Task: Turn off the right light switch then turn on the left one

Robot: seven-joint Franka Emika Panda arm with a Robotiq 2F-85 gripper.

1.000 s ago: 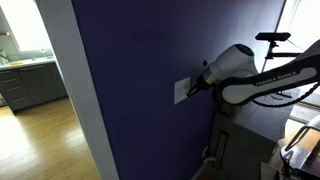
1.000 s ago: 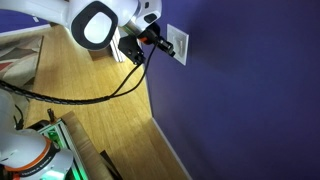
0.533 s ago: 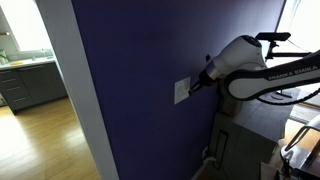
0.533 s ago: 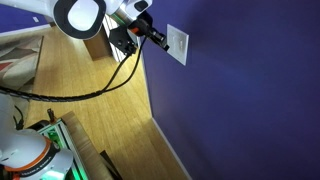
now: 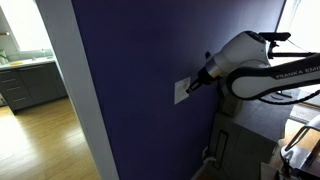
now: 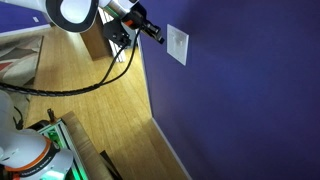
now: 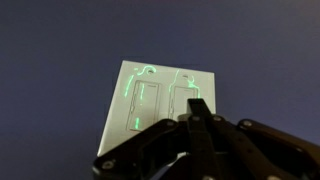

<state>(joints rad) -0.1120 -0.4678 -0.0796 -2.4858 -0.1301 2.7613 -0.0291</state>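
A small white wall plate (image 7: pixel 160 105) sits on dark purple paint, lit by green streaks. It carries the left one (image 7: pixel 147 105) and the right light switch (image 7: pixel 182 97) side by side. My gripper (image 7: pixel 197 108) is shut and empty, its joined fingertips pointing at the lower right part of the right rocker. In both exterior views the fingertips (image 5: pixel 193 88) (image 6: pixel 160 35) hang a short way off the plate (image 5: pixel 181 91) (image 6: pixel 177 44), not touching it. I cannot tell which way either rocker is tipped.
A white door frame (image 5: pixel 78 95) and an open doorway to a kitchen with grey cabinets (image 5: pixel 25 82) lie beside the purple wall. A black cable (image 6: pixel 95 88) loops below the arm over the wooden floor (image 6: pixel 110 120). Dark equipment (image 5: pixel 245 150) stands under the arm.
The gripper has drawn back from the wall plate and risen a little; a second ago its tips were against the plate.
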